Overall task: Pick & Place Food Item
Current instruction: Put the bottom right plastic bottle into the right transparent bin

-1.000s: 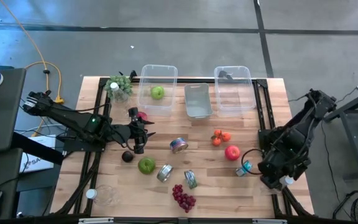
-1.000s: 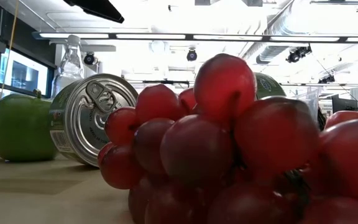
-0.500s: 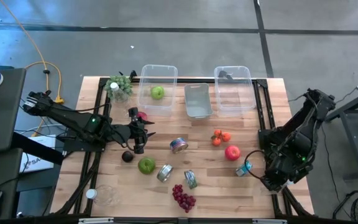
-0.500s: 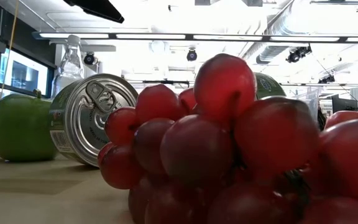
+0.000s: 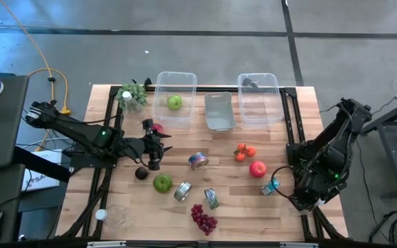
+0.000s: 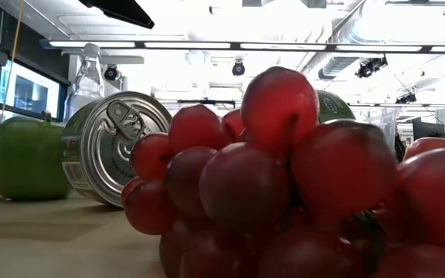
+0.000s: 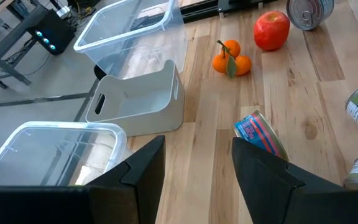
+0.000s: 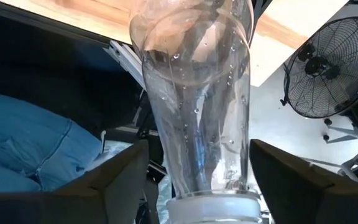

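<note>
on the left, i see my left end effector (image 5: 158, 148) hanging over the wooden surface (image 5: 226, 148) near a small dark round fruit (image 5: 141, 173), its fingers (image 7: 143, 167) apart and empty. a round green apple (image 5: 162, 182) lies just beside that fruit. far right, at the surface's edge, my right end effector (image 5: 307, 198) has a clear plastic bottle (image 8: 197, 118) between its fingers; i cannot tell if they squeeze it.

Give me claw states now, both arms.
Left claw: open, empty.
Right claw: around the clear bottle, grip cannot be told.
</note>
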